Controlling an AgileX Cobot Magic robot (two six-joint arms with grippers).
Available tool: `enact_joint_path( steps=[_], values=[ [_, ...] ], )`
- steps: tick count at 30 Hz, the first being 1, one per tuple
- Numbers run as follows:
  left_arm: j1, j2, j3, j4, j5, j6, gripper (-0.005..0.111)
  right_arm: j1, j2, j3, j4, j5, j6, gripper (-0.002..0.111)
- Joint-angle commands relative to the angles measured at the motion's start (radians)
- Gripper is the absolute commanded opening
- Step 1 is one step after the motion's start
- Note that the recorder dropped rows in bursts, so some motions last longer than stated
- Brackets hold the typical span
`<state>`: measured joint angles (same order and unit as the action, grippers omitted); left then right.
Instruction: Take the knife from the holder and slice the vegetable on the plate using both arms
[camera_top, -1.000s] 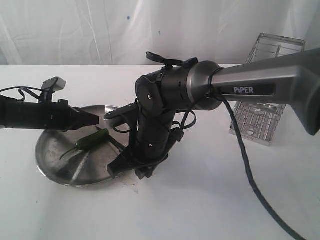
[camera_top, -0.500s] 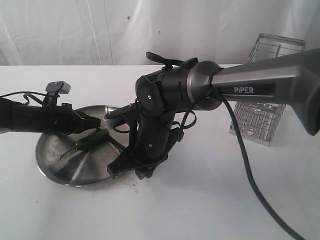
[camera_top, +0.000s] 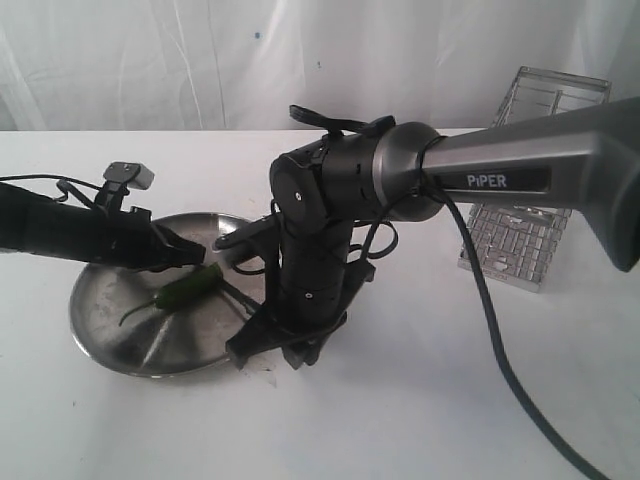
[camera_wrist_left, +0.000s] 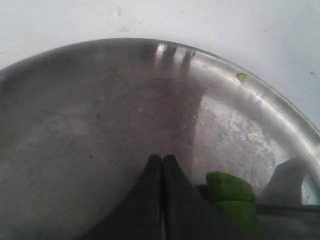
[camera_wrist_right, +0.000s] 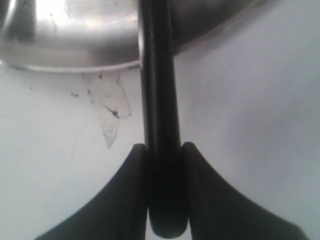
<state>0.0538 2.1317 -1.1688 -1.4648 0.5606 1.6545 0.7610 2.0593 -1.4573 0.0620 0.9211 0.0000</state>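
Observation:
The green vegetable (camera_top: 190, 288) lies on the steel plate (camera_top: 110, 335). My left gripper (camera_top: 198, 257) is shut and empty, its tips low over the plate right beside the vegetable's thick end (camera_wrist_left: 230, 187); touching or not, I cannot tell. The left fingers (camera_wrist_left: 150, 200) press together over the plate floor (camera_wrist_left: 90, 125). My right gripper (camera_top: 272, 350) hangs at the plate's near right rim, shut on the knife's black handle (camera_wrist_right: 157, 90). The dark blade (camera_top: 238, 297) reaches across the plate toward the vegetable. The chrome wire holder (camera_top: 540, 190) stands at the far right.
The grey "PiPER" link (camera_top: 510, 160) and a black cable (camera_top: 490, 340) cross the right half of the white table. A thin translucent scrap (camera_wrist_right: 107, 107) lies on the table by the plate rim (camera_wrist_right: 75, 57). A white curtain backs the scene.
My left gripper has swung down and right, closer to the vegetable, which shifted slightly. The right gripper with the knife has moved a little to the right.

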Motion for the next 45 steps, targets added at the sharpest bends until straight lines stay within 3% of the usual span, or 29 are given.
enact_joint_path(
  steps=[1,9,16,25,30,34,41,45],
  values=[
    [-0.025,0.023,0.022,0.131,-0.041,-0.02,0.0,-0.001,-0.002,-0.006,-0.062,0.103,0.0,0.0],
    [-0.026,0.006,0.013,0.046,-0.047,-0.031,0.0,-0.001,-0.002,-0.006,-0.062,0.128,0.0,0.0],
    [0.008,-0.117,-0.014,-0.054,0.015,-0.111,0.0,-0.001,-0.002,-0.006,-0.062,0.126,0.022,0.0],
    [0.013,-0.272,0.042,-0.052,0.081,-0.213,0.0,-0.001,-0.01,-0.006,-0.062,0.067,0.057,0.0],
    [0.013,-0.43,0.204,-0.05,-0.001,-0.279,0.0,-0.001,-0.084,-0.006,-0.062,-0.022,0.109,0.0],
    [0.013,-0.586,0.334,-0.033,-0.049,-0.369,0.0,-0.001,-0.14,0.012,-0.056,0.042,0.143,0.0],
    [0.013,-0.918,0.58,0.037,-0.078,-0.435,0.0,0.079,-0.365,0.222,-0.032,0.061,0.238,0.0],
    [0.013,-1.005,0.66,0.041,-0.1,-0.473,0.0,0.104,-0.437,0.299,-0.032,0.049,0.29,0.0]
  ],
)
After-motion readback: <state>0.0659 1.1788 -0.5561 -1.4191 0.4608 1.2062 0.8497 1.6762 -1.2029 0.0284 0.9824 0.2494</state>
